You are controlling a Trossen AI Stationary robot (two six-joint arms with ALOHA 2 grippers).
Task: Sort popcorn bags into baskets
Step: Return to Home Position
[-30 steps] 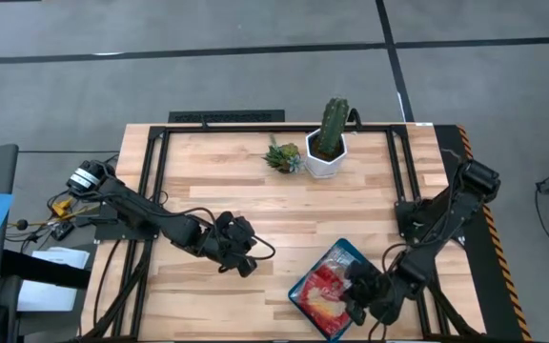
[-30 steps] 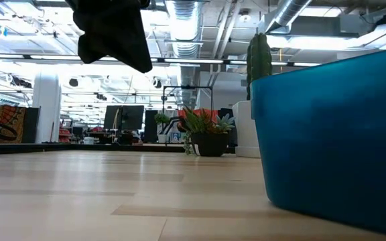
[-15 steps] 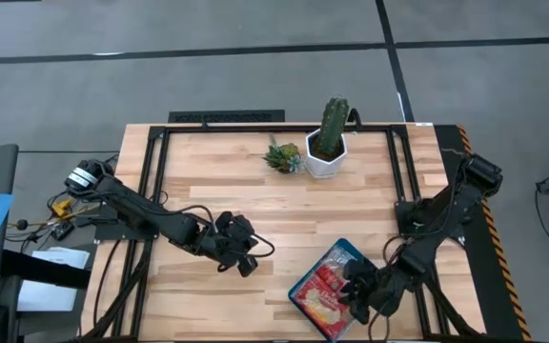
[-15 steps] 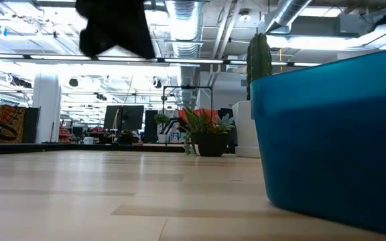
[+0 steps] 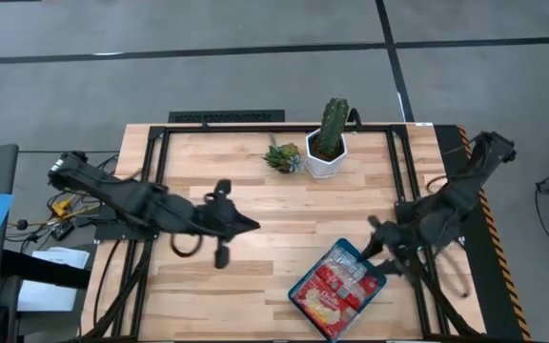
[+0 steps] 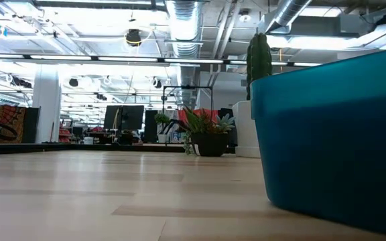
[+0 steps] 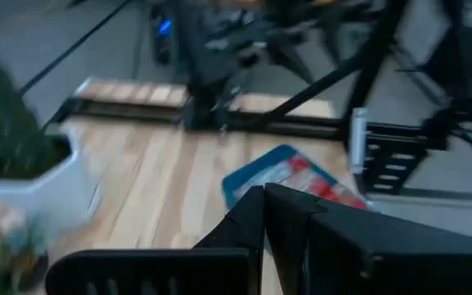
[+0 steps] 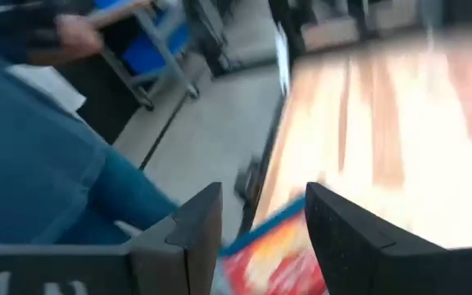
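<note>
The teal basket (image 5: 349, 247) stands on the table's near right part, and its wall (image 6: 334, 147) fills the right of the low view. Red popcorn bags (image 5: 335, 286) lie flat inside it, overlapping; they also show in the left wrist view (image 7: 318, 184) and the right wrist view (image 8: 279, 264). My right gripper (image 5: 376, 242) hovers just beyond the basket's far corner, open (image 8: 260, 221), nothing between its fingers. My left gripper (image 5: 246, 224) hangs over the middle of the table, shut (image 7: 265, 197) and empty, pointing toward the basket.
A tall cactus in a white hexagonal pot (image 5: 328, 143) and a small spiky plant (image 5: 282, 155) stand at the far middle of the table. Bare wood lies between them and the basket. A person in blue trousers (image 8: 47, 164) stands off the table's near side.
My right gripper has drawn back from over the bags in the basket toward the table's far edge and now hangs past the basket's far corner. My left gripper has risen out of the low view and turned to point at the basket.
</note>
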